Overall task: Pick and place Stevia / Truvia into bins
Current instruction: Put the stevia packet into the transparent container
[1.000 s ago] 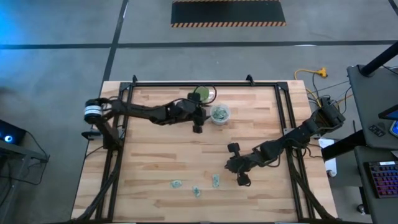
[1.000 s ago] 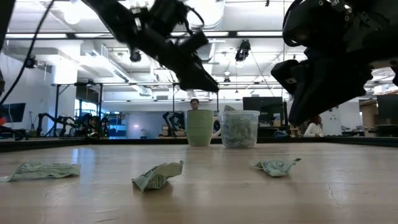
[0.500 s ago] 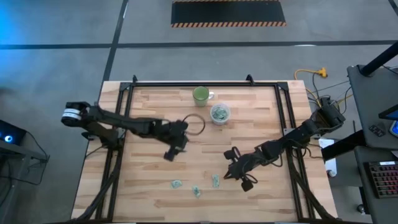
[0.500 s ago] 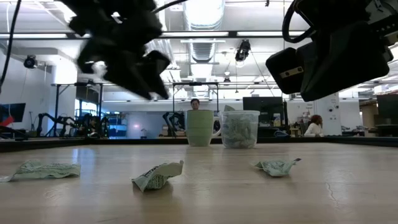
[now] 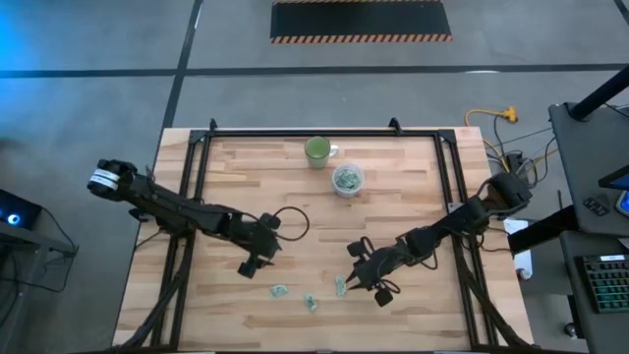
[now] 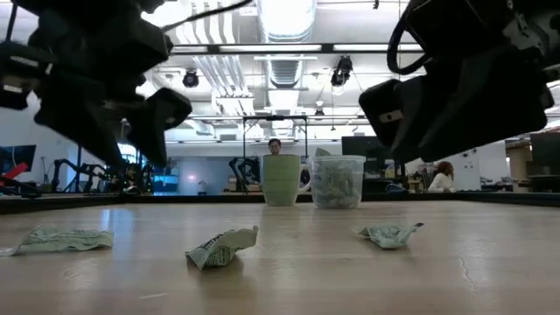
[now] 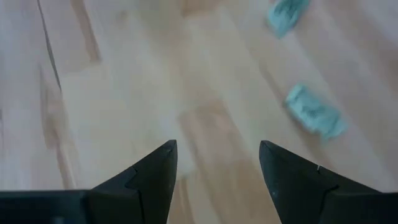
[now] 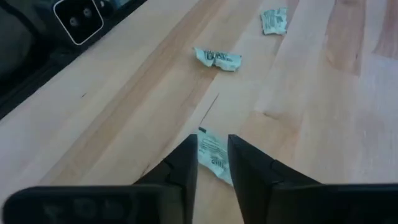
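Note:
Three crumpled pale green-and-white sachets lie flat near the table's near edge (image 5: 279,291), (image 5: 311,302), (image 5: 340,286). More sachets fill the clear cup (image 5: 347,179), which stands at the far middle. My right gripper (image 5: 354,280) hovers just right of the rightmost sachet. In the right wrist view that sachet (image 8: 213,155) shows on the wood through the gripper's (image 8: 212,158) narrow gap, untouched as far as I can see. My left gripper (image 5: 250,265) hangs half open (image 7: 217,155) above bare wood, left of the sachets (image 7: 314,112).
A green mug (image 5: 316,150) stands just left of and behind the clear cup. Black frame rails (image 5: 187,226) run along the table's left, right and far sides. A cable loop (image 5: 290,221) lies behind the left gripper. Bare wood shows across the table's middle.
My left gripper has swung away from the clear cup, toward the table's near edge and left, and now hangs over the near-left part of the table. My right gripper has crept toward the rightmost sachet. The sachets have not moved.

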### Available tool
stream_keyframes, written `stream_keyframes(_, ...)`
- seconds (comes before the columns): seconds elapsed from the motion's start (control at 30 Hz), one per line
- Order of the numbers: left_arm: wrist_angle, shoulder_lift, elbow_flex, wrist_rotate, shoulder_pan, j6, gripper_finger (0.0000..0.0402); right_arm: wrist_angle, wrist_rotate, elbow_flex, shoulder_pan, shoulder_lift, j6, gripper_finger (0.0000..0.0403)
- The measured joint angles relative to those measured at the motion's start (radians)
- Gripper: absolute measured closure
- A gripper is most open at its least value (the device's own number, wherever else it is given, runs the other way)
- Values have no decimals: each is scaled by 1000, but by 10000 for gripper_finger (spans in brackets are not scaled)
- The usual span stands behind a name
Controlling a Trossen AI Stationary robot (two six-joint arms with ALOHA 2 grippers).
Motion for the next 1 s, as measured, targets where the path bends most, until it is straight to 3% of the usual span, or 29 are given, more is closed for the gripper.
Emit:
stream_keyframes(0.5, 29, -8, 6, 0, -22, -14, 191, 0, -14, 29, 0, 24, 69, 226)
stream_keyframes(1.0, 34, -7, 0, -1, -26, -39, 191, -23, -17, 69, -26, 99, 88, 216)
